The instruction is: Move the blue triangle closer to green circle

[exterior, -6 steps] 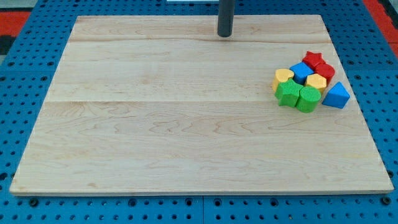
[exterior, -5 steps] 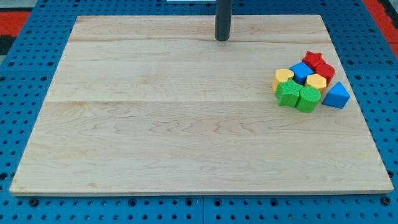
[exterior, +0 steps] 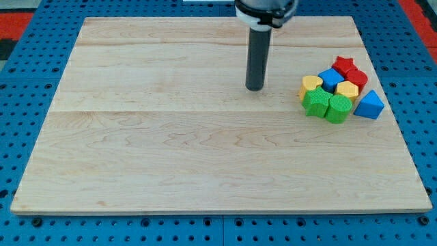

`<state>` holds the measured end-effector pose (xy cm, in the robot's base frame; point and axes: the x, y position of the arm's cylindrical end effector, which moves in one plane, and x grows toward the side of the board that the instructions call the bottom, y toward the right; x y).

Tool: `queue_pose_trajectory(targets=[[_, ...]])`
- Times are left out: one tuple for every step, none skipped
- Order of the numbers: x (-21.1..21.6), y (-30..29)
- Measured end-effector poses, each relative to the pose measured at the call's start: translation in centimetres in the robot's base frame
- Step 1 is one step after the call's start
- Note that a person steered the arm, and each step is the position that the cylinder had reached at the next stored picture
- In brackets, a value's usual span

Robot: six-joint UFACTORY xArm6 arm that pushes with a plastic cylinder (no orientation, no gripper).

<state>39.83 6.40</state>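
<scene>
The arm came down from the view's top as a straight dark rod, standing near upright; a wider pale grey collar showed at the top edge, and my tip (exterior: 255, 88) rested on the bench (exterior: 171, 137) in its upper middle; there was no claw on this arm, only the rod, and it held nothing and touched no block.

All the blocks sat in one tight huddle to the view's right of my tip, near but apart from it; closest was a yellow block (exterior: 311, 85), heart-like in shape; just below that lay a green block (exterior: 315, 102) whose shape I could not make out, and touching its right side the green circle (exterior: 337, 108); the blue triangle (exterior: 369, 104) lay farthest right of my tip, just beside the green circle; above them sat a blue block (exterior: 331, 78), a second yellow block (exterior: 347, 89), a red star (exterior: 343, 65) and another red block (exterior: 357, 78).

The bench was pale wood in wide planks; it lay on a blue pegboard (exterior: 27, 82) dotted with holes; red showed at the view's top corners.
</scene>
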Motion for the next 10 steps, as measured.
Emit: queue_pose_trajectory(targets=[[4.7,0.5],[9.1,1.4],[13.7,7.0],[14.6,12.0],[13.4,15.2],[11.4,18.7],[8.9,20.8],[6.3,21.9],[3.8,22.4],[3.0,21.7]])
